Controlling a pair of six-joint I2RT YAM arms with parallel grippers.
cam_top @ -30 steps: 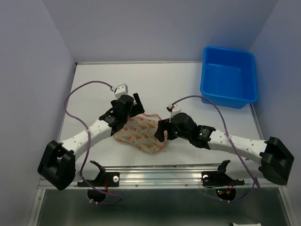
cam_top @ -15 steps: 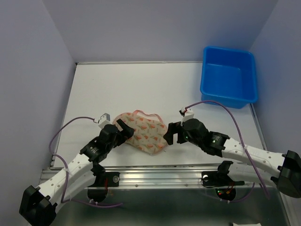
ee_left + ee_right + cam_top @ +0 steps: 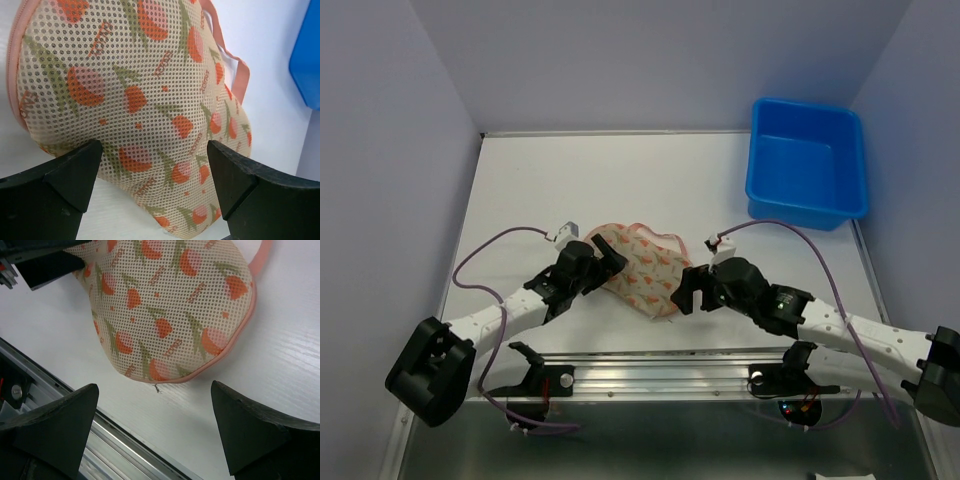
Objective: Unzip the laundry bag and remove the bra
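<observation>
Top view: the bag (image 3: 640, 268) is lying flat mid-surface (image 3: 570, 180), with the tub (image 3: 807, 160) well apart at far right. My left jaws are sitting spread at its left lobe, my right jaws spread at its near-right edge.
Left wrist: the jaws are framing the mesh lobe, not pinching it. The strap (image 3: 241, 75) is lying beyond.
Right wrist: the jaws are hovering wide above the bag's rounded end, gripping nothing.
</observation>
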